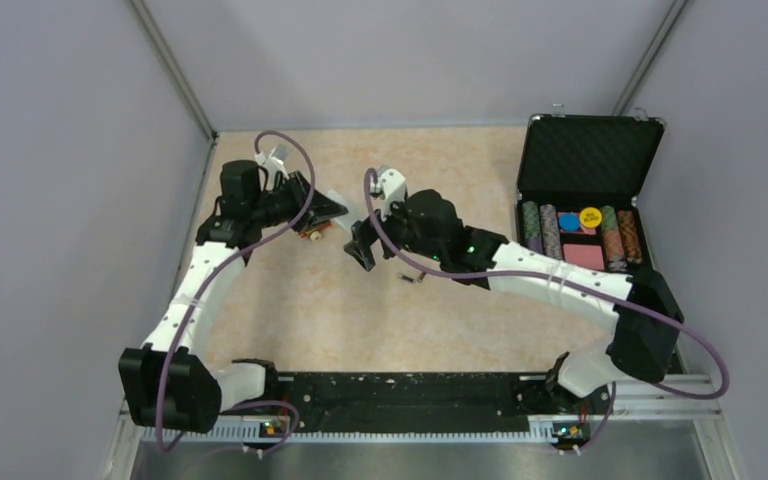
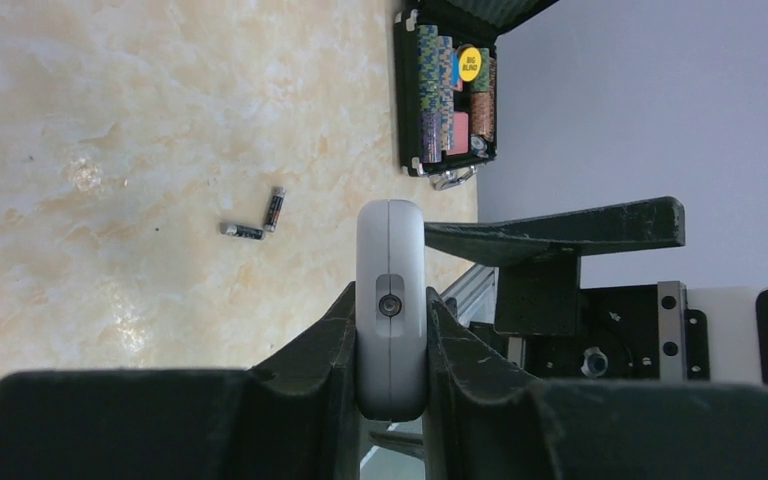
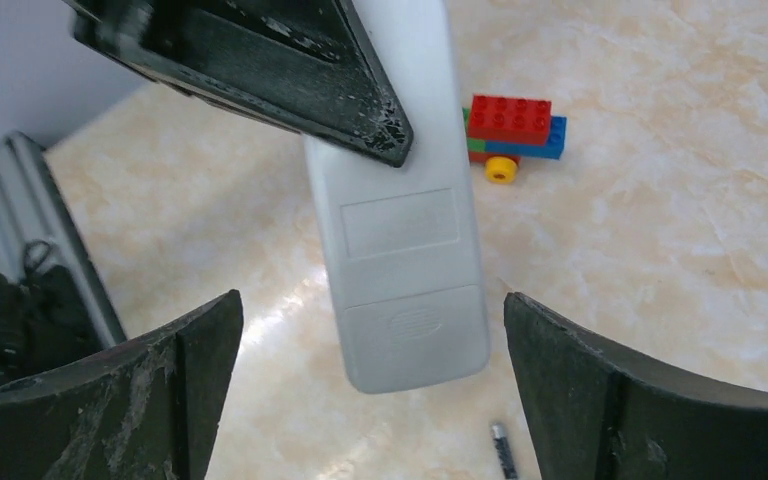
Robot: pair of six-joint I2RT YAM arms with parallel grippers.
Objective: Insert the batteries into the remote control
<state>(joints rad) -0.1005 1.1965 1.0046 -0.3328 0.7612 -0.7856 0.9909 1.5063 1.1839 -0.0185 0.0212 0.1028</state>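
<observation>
Left gripper squeezing the grey remote control, right gripper wide open, holding nothing, two batteries lying on the table

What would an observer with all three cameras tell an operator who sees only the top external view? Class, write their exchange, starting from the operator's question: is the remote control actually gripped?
Observer: Yes. The left wrist view shows the left gripper shut on the remote control, which is clamped edge-on.
Operator: Is the right gripper on it too?
Observer: No. The right wrist view shows the right gripper open, its fingers on either side of the remote control's back without touching it.
Operator: Are the batteries loaded?
Observer: No. The left wrist view shows both batteries lying on the table, their ends close together.
</observation>
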